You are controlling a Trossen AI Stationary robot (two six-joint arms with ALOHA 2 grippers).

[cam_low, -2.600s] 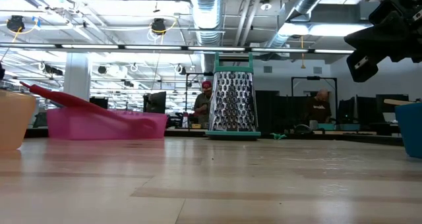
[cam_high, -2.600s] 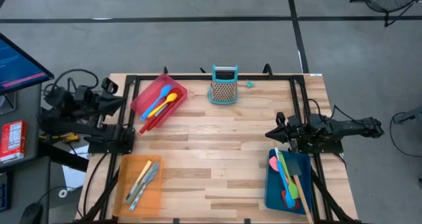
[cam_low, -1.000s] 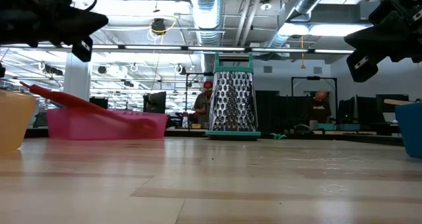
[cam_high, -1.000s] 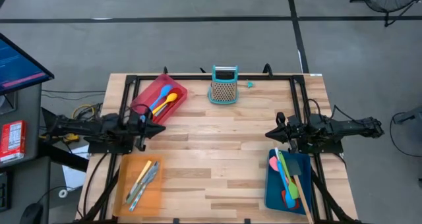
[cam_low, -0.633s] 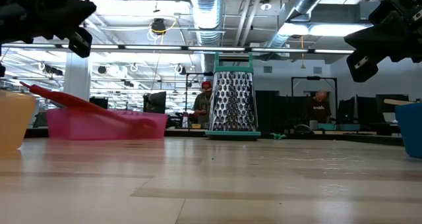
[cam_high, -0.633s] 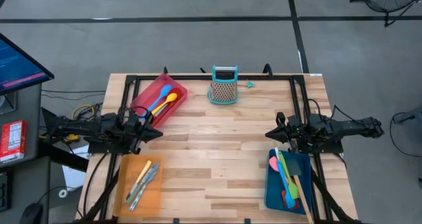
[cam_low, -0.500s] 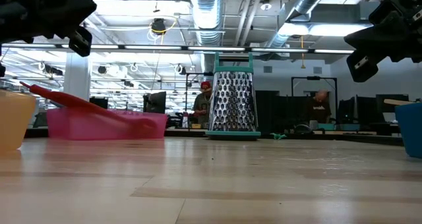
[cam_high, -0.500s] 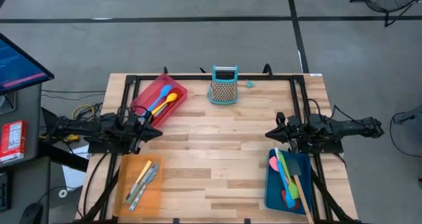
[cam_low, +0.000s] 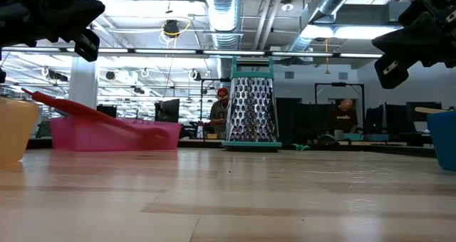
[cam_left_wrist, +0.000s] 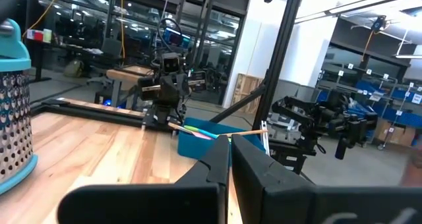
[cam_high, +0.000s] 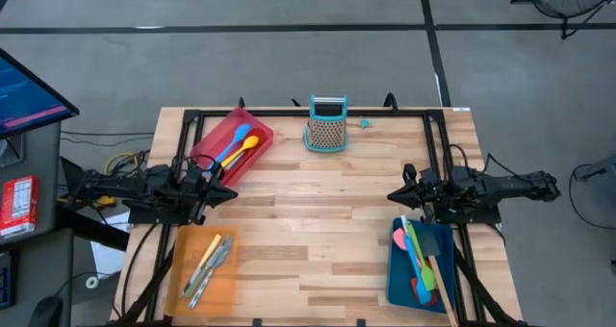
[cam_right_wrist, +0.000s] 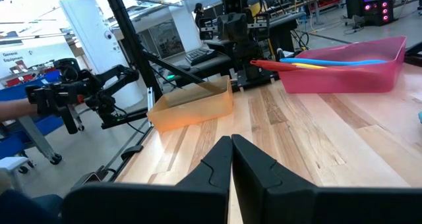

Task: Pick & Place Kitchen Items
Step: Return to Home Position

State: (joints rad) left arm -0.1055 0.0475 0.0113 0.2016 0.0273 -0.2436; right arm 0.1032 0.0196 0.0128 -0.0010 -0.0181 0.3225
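Observation:
The kitchen items lie in three trays. Blue, yellow and red spoons (cam_high: 237, 149) fill the red tray (cam_high: 214, 140) at the far left. Silvery cutlery (cam_high: 208, 262) lies in the orange tray (cam_high: 190, 287) at the near left. Spatulas (cam_high: 420, 253) lie in the blue tray (cam_high: 397, 279) at the near right. My left gripper (cam_high: 234, 193) hovers shut at the table's left edge, between the red and orange trays, pointing right; its fingers also show in its wrist view (cam_left_wrist: 229, 163). My right gripper (cam_high: 389, 196) hovers shut at the right edge, just beyond the blue tray, pointing left (cam_right_wrist: 231, 155).
A teal-framed box grater (cam_high: 327, 125) stands upright at the far middle of the table. A black frame (cam_high: 289, 113) runs along the table's far and side edges. The wooden middle of the table (cam_high: 308, 221) lies between the two grippers. People show in the room beyond (cam_low: 222, 107).
My left gripper has come down and moved a little inward from the table's left edge and tipped slightly, staying shut. My right arm has kept still.

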